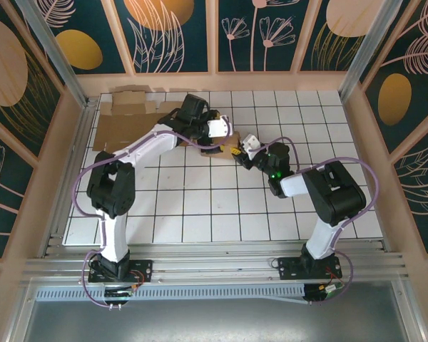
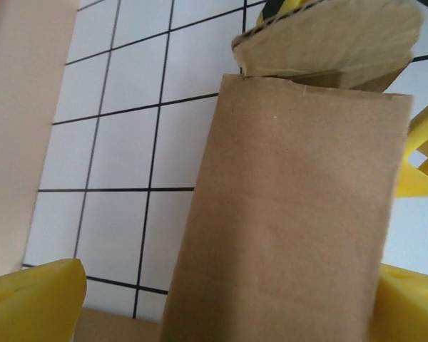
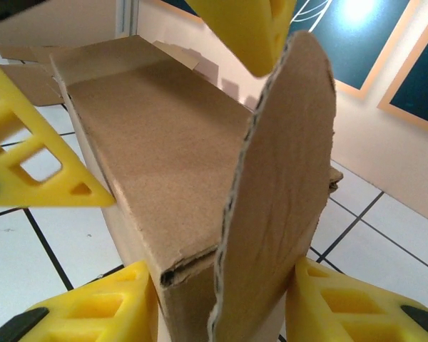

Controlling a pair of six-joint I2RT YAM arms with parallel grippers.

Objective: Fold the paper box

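Observation:
The paper box (image 1: 227, 144) is a small brown cardboard box held up above the white grid table between my two grippers. In the left wrist view its long side (image 2: 292, 214) runs between my left gripper's (image 2: 221, 306) yellow fingers (image 2: 36, 299). White table shows between the left finger and the box, so that gripper is open around it. My right gripper (image 3: 221, 313) is shut on the box's near end (image 3: 164, 142). It presses a rounded end flap (image 3: 285, 178) against that end. In the top view the left gripper (image 1: 215, 135) and the right gripper (image 1: 241, 152) meet at the box.
Flat sheets of brown cardboard (image 1: 128, 117) lie at the table's back left, against the wooden wall. The left arm's yellow fingers (image 3: 36, 164) straddle the box's far part in the right wrist view. Wooden walls ring the table.

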